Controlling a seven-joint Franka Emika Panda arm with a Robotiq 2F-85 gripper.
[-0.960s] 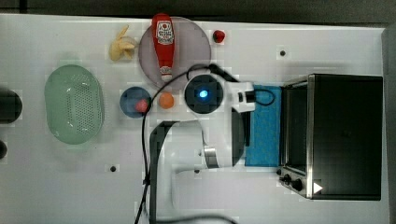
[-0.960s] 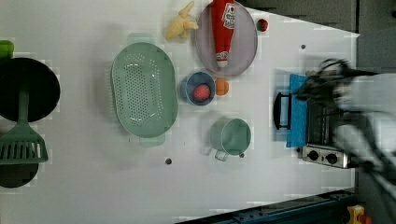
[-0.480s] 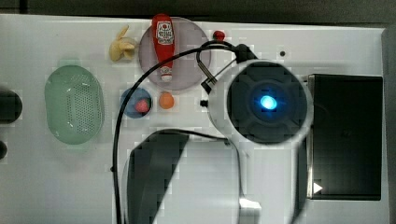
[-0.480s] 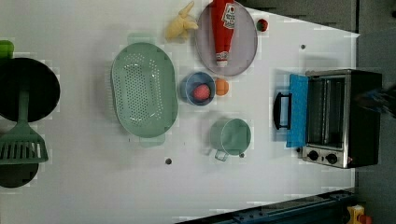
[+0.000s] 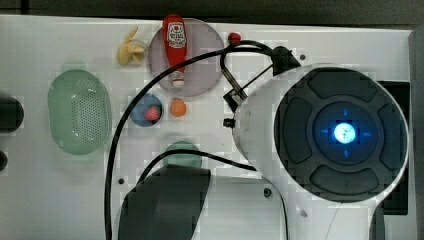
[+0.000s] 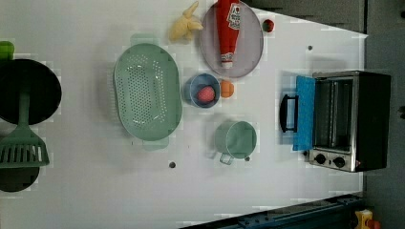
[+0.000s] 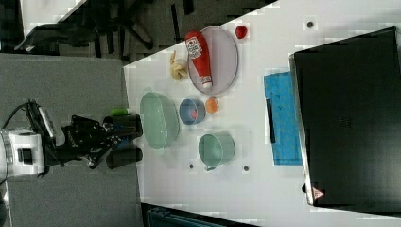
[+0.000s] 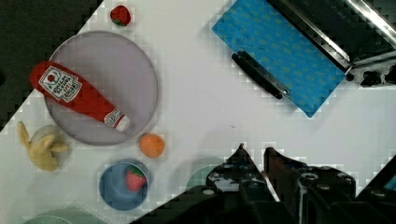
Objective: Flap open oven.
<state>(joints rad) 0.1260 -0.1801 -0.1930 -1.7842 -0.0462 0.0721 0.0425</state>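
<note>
White table [image 6: 95,191]; oven [image 6: 353,119] door [image 6: 304,113] lies flapped flat, handle crosswise. Gripper [image 8: 254,161] raised clear of it, jaws nearly together, empty.

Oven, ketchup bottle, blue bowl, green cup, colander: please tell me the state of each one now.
oven: door flapped fully open, lying flat.
ketchup bottle: lying on the plate.
blue bowl: upright, holds a strawberry.
green cup: upright, looks empty.
colander: upright, empty.
</note>
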